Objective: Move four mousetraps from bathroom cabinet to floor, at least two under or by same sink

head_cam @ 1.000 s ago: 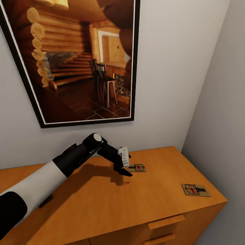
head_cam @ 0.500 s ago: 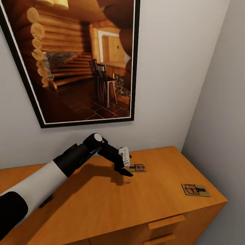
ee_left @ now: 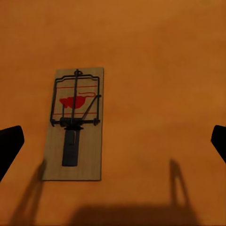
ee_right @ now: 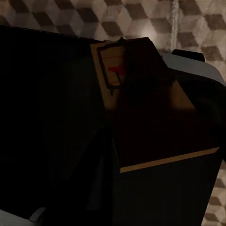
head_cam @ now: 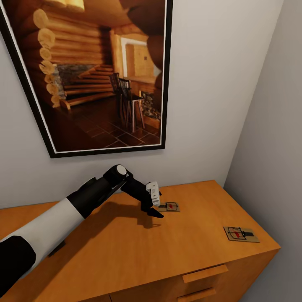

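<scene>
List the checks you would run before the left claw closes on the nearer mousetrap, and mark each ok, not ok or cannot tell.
1. Left claw open: ok, fingertips sit wide apart in the wrist view.
2. Trap between the fingertips: ok, though off-centre towards one finger.
3. Trap flat on the cabinet: ok.
4. Claw low enough to grip: cannot tell.
5. Second trap out of the way: ok, near the far right edge.
6. Right claw free: not ok, it seems to hold a trap.

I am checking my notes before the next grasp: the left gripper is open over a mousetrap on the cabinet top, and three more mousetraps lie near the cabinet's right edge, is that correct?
Not quite. The head view shows one other mousetrap near the cabinet top's right edge, not three. The rest holds: the left gripper is open over a mousetrap on the cabinet top, as the left wrist view shows.
</scene>
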`<state>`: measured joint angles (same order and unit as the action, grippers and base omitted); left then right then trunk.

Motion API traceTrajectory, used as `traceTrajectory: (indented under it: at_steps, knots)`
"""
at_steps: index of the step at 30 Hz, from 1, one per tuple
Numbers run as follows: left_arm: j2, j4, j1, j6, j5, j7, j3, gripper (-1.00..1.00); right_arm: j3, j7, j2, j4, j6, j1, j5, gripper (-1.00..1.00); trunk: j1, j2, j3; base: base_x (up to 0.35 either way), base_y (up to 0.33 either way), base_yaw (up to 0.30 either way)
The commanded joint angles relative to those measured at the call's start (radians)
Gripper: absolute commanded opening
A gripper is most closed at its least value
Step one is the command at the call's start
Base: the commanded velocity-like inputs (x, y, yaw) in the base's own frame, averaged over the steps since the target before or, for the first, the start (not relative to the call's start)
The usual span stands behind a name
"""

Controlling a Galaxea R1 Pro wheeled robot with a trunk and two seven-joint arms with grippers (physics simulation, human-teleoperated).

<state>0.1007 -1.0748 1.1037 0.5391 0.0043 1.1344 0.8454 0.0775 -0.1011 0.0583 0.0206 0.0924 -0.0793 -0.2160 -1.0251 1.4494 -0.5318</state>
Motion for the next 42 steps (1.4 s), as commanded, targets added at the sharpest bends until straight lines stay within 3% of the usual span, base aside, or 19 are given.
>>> traceTrajectory:
  at_steps: [1, 24, 33, 42]
  knots:
    - [0.001, 0.001, 0.001, 0.008, 0.0, 0.002, 0.001, 1.0, 0.008, -0.003, 0.0, 0.0, 0.003, 0.0, -0.006, -1.0, 0.0, 0.001, -0.001, 0.0, 0.0, 0.0]
    - [-0.014, 0.034, 0.001, 0.008, 0.002, -0.019, 0.003, 1.0, 0.008, -0.002, 0.003, 0.0, 0.003, 0.0, -0.006, -1.0, 0.0, 0.001, -0.001, 0.059, 0.0, 0.0]
    - [-0.036, 0.079, 0.001, 0.007, 0.0, -0.019, 0.009, 1.0, 0.008, -0.002, 0.006, 0.0, 0.003, 0.0, -0.006, -1.0, 0.0, 0.001, -0.001, 0.0, 0.0, 0.0]
    - [-0.042, 0.095, 0.001, 0.006, 0.0, -0.026, 0.009, 1.0, 0.008, -0.002, 0.006, -0.001, 0.003, 0.0, -0.006, -1.0, 0.0, 0.001, -0.001, 0.0, 0.0, 0.0]
